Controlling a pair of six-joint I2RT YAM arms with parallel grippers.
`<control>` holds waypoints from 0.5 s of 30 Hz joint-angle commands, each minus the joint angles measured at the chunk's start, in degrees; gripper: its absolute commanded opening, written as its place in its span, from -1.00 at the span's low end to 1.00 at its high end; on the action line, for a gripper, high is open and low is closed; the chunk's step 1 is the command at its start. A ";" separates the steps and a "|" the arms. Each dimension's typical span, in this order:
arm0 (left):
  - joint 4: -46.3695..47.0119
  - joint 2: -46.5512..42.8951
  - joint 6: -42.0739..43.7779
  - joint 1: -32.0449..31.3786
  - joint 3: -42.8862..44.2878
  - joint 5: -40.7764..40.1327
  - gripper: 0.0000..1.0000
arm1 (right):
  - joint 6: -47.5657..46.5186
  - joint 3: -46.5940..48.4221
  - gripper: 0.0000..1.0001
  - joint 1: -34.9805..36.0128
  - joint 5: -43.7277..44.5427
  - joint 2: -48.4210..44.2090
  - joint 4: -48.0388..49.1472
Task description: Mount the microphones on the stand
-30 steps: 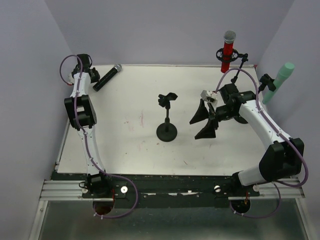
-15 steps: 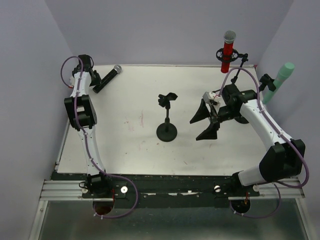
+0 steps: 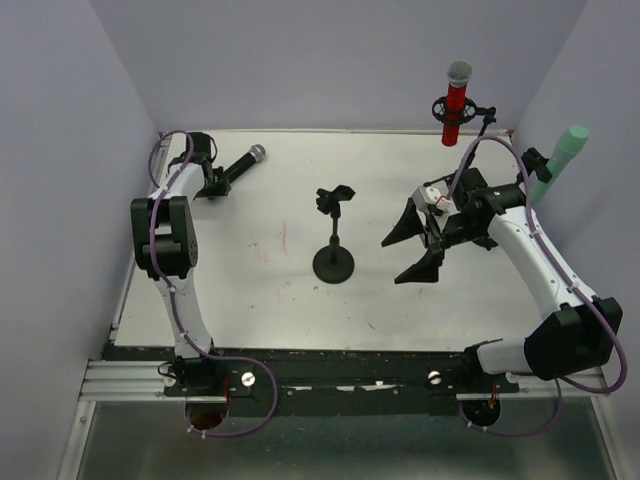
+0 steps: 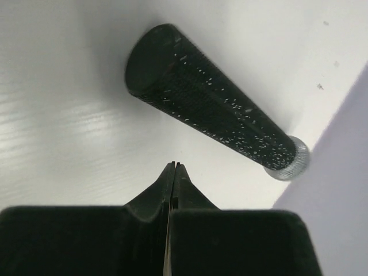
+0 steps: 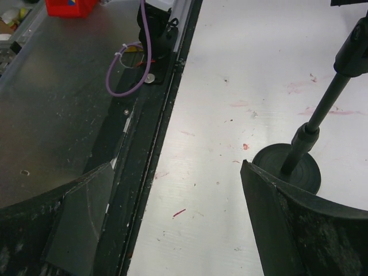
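Left wrist view has the left gripper [image 4: 174, 168] pressed fully closed, with nothing between its fingers. The black mic [image 4: 210, 112] lies on the table [image 4: 52, 115] just past the tips and apart from them, its mesh head at the far end. From the top view, that mic lies diagonally near the table's far left corner. The right gripper [image 3: 413, 246] is spread wide and holds nothing, hanging just right of the stand [image 3: 333, 262] at mid-table. The red mic [image 3: 455, 105] stands upright in a clip at the far edge. The green mic [image 3: 558, 160] leans in another clip at the right side.
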 commanded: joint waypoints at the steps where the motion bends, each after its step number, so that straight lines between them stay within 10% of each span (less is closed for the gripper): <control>1: 13.79 -15.43 8.94 1.02 -8.60 0.78 -0.88 | 0.88 -0.81 0.99 0.83 -2.60 -2.58 -1.39; 5: 19.40 -21.25 21.22 3.30 -13.26 7.87 -0.72 | 1.32 -1.08 0.99 1.01 -2.87 -2.93 -0.77; 9: 31.72 -21.00 46.33 6.64 -15.39 33.15 0.04 | 1.50 -1.34 0.99 0.92 -2.52 -3.20 -0.42; 11: 23.52 -19.07 59.16 6.56 -11.02 39.18 0.41 | 1.50 -1.34 0.99 1.01 -2.52 -3.02 -0.24; 15: 1.25 -18.27 87.04 0.52 -4.22 22.38 0.61 | 1.50 -1.26 0.99 0.92 -2.34 -2.76 -0.15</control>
